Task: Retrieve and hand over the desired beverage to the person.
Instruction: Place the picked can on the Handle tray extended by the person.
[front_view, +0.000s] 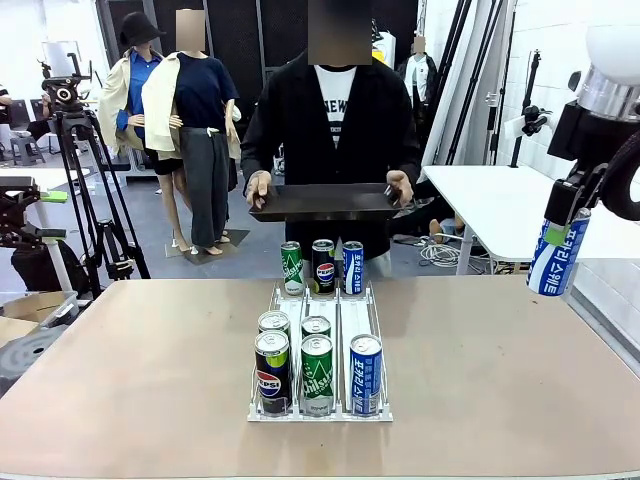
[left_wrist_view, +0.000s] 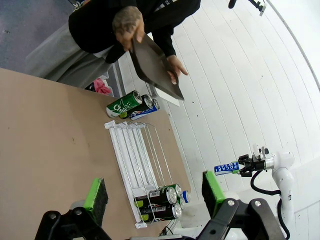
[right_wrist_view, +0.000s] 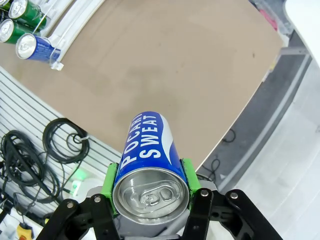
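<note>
Well, my right gripper (front_view: 560, 232) clamps the can (front_view: 558, 256) far right of the rack (front_view: 352, 316), nearly upright, lid up; my left gripper (left_wrist_view: 154, 193) gapes empty.

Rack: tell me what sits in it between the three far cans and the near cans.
Nothing: the lanes of the rack run bare between the far cans and the near cans, plain in the front and left wrist views.
</note>
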